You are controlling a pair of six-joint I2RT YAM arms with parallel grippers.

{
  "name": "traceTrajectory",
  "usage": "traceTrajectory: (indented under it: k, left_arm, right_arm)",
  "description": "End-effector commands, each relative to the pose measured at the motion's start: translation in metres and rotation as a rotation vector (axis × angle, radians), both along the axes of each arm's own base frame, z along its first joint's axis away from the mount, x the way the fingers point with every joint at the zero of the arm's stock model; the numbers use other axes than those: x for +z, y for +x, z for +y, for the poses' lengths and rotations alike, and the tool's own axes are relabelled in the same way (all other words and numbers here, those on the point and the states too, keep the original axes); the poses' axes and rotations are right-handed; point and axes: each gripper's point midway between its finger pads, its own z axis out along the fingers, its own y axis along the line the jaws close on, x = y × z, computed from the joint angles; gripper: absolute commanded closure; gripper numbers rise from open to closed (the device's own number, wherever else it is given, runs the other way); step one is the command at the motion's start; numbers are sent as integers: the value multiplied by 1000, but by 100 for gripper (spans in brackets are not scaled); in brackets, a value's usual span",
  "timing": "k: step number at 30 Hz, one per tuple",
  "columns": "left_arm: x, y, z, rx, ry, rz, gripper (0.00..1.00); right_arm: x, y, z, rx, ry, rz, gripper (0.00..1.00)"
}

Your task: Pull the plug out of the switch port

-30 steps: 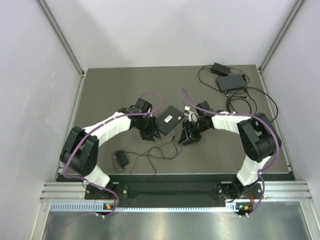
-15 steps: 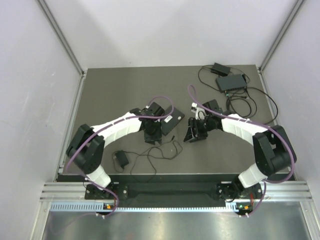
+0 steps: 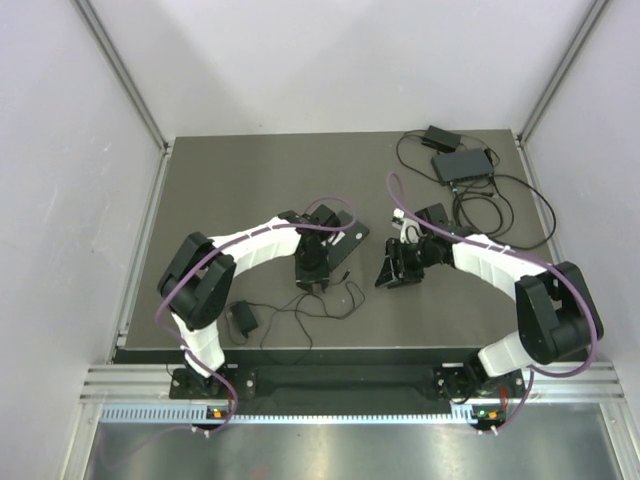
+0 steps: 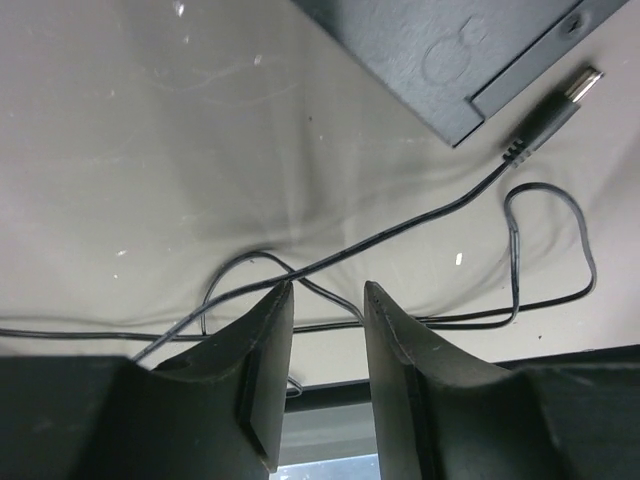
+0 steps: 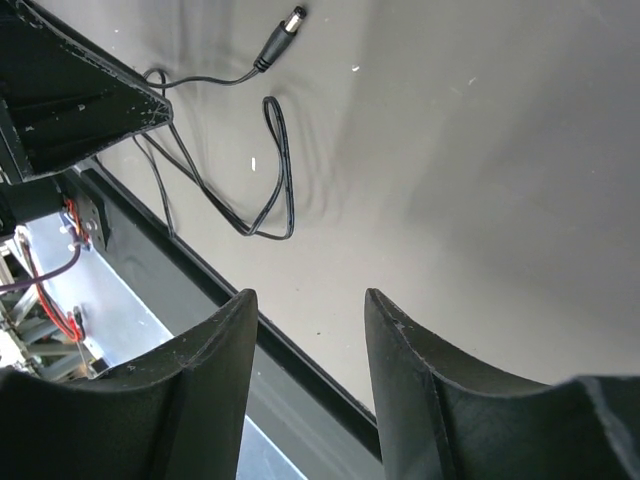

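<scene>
The black switch lies flat mid-table; its corner shows in the left wrist view. The black barrel plug lies loose on the mat just off that corner, out of any port; it also shows in the right wrist view. Its thin cable loops toward the near edge. My left gripper is open and empty, over the cable beside the switch. My right gripper is open and empty, to the right of the switch.
A black power adapter lies at the near left on the cable's end. A second switch, a small adapter and tangled cables lie at the back right. The table's front edge is close below the right gripper.
My left arm has swung its elbow right, and its gripper has shifted slightly nearer along the switch. My right gripper has drawn back to the right, away from the switch.
</scene>
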Motion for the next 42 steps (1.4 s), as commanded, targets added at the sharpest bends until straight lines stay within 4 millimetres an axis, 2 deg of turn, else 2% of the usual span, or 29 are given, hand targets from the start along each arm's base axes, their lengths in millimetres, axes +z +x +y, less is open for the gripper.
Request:
traceTrajectory:
  k: [1, 7, 14, 23, 28, 31, 32, 34, 36, 37, 38, 39, 40, 41, 42]
  left_arm:
    - [3, -9, -1, 16, 16, 40, 60]
    - [-11, -28, -4, 5, 29, 121, 64]
    - [-13, -26, -4, 7, 42, 106, 64]
    - [-13, -13, 14, 40, 120, 66, 85]
    - [-15, 6, 35, 113, 124, 83, 100]
    - [-12, 26, 60, 205, 122, 87, 100]
    - [-10, 38, 77, 266, 120, 90, 100]
    - [-3, 50, 95, 329, 116, 91, 100]
    - [3, 72, 130, 425, 150, 61, 100]
    - [13, 82, 140, 450, 156, 45, 100]
    - [17, 93, 163, 507, 185, 24, 100]
    - [23, 100, 174, 528, 200, 12, 100]
    - [37, 111, 183, 547, 210, -17, 100]
    - [43, 118, 204, 587, 247, -38, 100]
    - [50, 123, 214, 605, 262, -54, 100]
  right_arm:
    - [8, 2, -4, 8, 6, -55, 53]
    - [6, -1, -5, 14, 6, -46, 53]
    - [6, -2, -6, 14, 9, -46, 53]
    - [12, -1, -4, 22, 15, -53, 53]
    - [16, -1, -4, 14, 23, -57, 53]
    - [17, -2, -4, 7, 24, -57, 53]
    - [19, -3, -4, 6, 27, -63, 53]
    - [18, -4, -5, 5, 24, -62, 52]
    - [19, -4, -6, 1, 25, -69, 53]
    - [19, -5, -6, 2, 25, -67, 52]
    - [19, -5, -6, 1, 25, -65, 53]
    - [19, -5, -6, 2, 24, -64, 52]
    - [20, -5, -6, 1, 25, -65, 52]
    - [19, -6, -6, 1, 24, -62, 52]
    - [20, -5, -6, 0, 23, -64, 52]
